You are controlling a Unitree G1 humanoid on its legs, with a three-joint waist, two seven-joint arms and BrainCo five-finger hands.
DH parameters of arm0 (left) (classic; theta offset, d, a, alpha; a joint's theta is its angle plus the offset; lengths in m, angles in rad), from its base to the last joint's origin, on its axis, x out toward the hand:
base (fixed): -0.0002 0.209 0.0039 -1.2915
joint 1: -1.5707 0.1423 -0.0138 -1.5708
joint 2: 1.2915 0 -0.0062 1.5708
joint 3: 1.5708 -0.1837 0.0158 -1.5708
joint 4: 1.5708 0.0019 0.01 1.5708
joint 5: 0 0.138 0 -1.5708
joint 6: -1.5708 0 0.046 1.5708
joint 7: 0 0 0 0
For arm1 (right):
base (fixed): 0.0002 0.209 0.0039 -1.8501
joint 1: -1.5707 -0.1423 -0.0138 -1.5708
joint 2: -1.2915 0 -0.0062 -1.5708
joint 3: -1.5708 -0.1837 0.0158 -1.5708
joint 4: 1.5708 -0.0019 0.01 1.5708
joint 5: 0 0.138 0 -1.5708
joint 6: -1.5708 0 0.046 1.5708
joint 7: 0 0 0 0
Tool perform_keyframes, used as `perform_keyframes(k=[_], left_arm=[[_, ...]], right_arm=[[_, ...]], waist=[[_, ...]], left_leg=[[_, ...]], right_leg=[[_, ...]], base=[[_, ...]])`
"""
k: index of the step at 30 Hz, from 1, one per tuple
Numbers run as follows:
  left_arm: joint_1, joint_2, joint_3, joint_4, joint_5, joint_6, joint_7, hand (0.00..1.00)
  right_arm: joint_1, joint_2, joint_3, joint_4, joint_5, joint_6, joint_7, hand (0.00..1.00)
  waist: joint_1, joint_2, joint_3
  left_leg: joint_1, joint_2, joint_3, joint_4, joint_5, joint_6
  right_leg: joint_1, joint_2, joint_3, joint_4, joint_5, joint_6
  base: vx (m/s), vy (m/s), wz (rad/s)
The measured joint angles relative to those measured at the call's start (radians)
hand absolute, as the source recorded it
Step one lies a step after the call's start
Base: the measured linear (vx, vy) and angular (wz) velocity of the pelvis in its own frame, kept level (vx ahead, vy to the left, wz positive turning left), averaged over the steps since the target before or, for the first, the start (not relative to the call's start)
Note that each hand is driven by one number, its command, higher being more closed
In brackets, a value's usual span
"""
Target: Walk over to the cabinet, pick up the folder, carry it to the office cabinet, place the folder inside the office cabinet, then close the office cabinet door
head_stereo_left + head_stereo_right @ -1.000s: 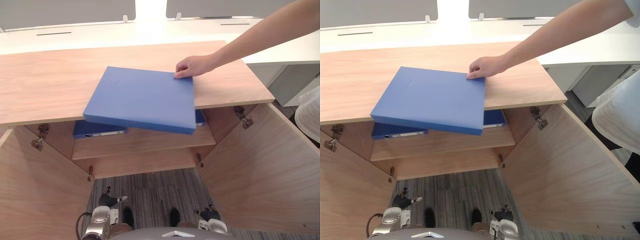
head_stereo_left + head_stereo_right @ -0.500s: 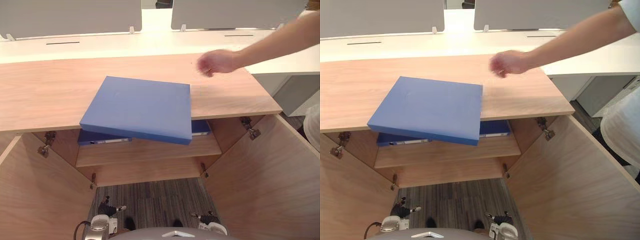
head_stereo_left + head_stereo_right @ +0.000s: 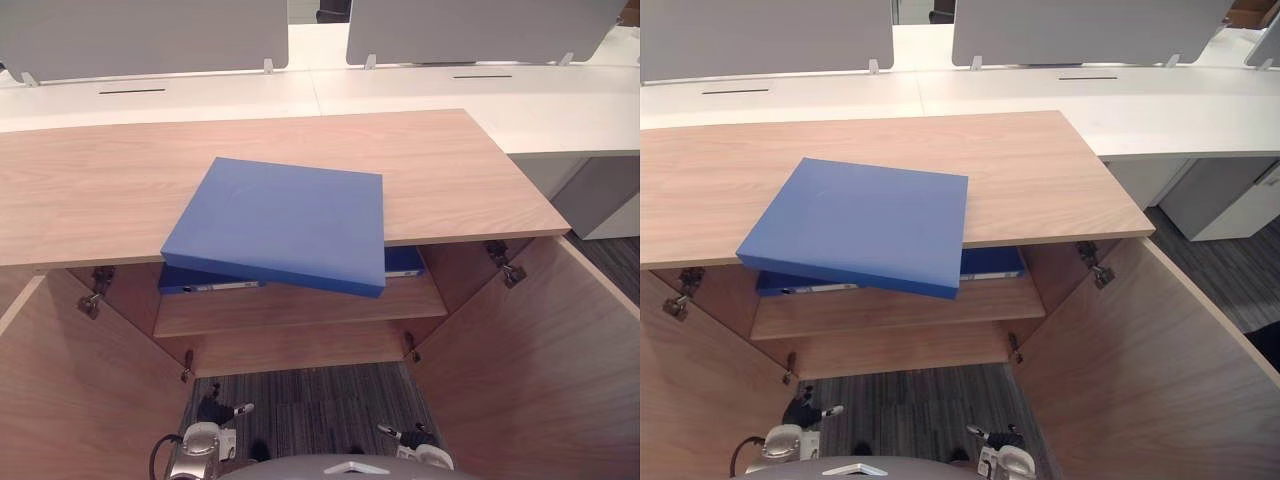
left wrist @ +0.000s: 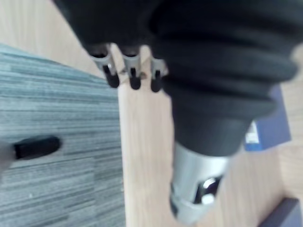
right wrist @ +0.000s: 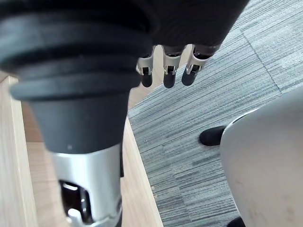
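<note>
A blue folder (image 3: 285,222) lies flat on the wooden cabinet top (image 3: 450,170), its near corner jutting out over the front edge. A second blue folder (image 3: 205,282) rests on the shelf (image 3: 300,305) inside the cabinet, beneath the first. My left hand (image 3: 213,412) hangs low in front of the cabinet, over the carpet, with relaxed fingers (image 4: 132,78) that hold nothing. My right hand (image 3: 408,436) hangs likewise on the other side, its fingers (image 5: 165,71) straight and empty. Both hands are well below and short of the folder.
The cabinet's two doors stand wide open, the left door (image 3: 70,390) and the right door (image 3: 540,370) flanking me. Behind the cabinet runs a white desk (image 3: 400,90) with grey partitions (image 3: 150,35). Striped grey carpet (image 3: 310,400) covers the floor.
The person's hand has let go of the blue folder and drawn back out of view to the right. The folder stays on the cabinet top. My view has shifted slightly.
</note>
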Motion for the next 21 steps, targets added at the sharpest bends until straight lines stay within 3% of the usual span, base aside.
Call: perform_keyframes(k=[6, 13, 16, 21], left_arm=[[0.007, 0.003, -0.017, -0.192, 0.001, -0.015, 0.021, 0.00], [0.013, 0.032, -0.011, -0.565, 0.000, -0.049, 0.049, 0.00], [0.000, 0.043, 0.007, -0.623, 0.000, -0.074, 0.067, 0.00], [-0.003, 0.047, 0.009, -0.671, 0.000, -0.075, 0.084, 0.00]], right_arm=[[0.000, -0.003, 0.021, -0.002, -0.009, -0.002, 0.000, 0.00], [0.000, -0.014, 0.089, -0.002, -0.040, -0.003, 0.000, 0.00], [0.000, -0.017, 0.109, -0.002, -0.040, -0.003, 0.001, 0.00], [0.000, -0.019, 0.128, -0.003, -0.041, -0.002, 0.004, 0.00]], waist=[[0.002, 0.000, 0.000], [0.010, 0.000, 0.000], [0.009, 0.000, 0.000], [0.006, -0.001, 0.000]], left_leg=[[-0.001, 0.000, -0.008, 0.000, -0.003, 0.001], [0.000, 0.003, -0.027, 0.000, -0.001, 0.006], [0.006, 0.003, -0.031, 0.000, -0.001, 0.006], [0.020, 0.004, -0.043, 0.000, -0.001, 0.006]], right_leg=[[0.001, -0.001, -0.013, 0.004, -0.010, 0.002], [0.011, 0.004, -0.025, 0.006, -0.016, 0.004], [0.022, 0.005, -0.028, 0.001, -0.016, 0.003], [0.040, 0.006, -0.046, 0.003, -0.019, -0.003]], base=[[0.01, -0.008, 0.03], [0.04, -0.028, 0.06], [0.01, -0.032, 0.01], [-0.03, -0.020, 0.07]])
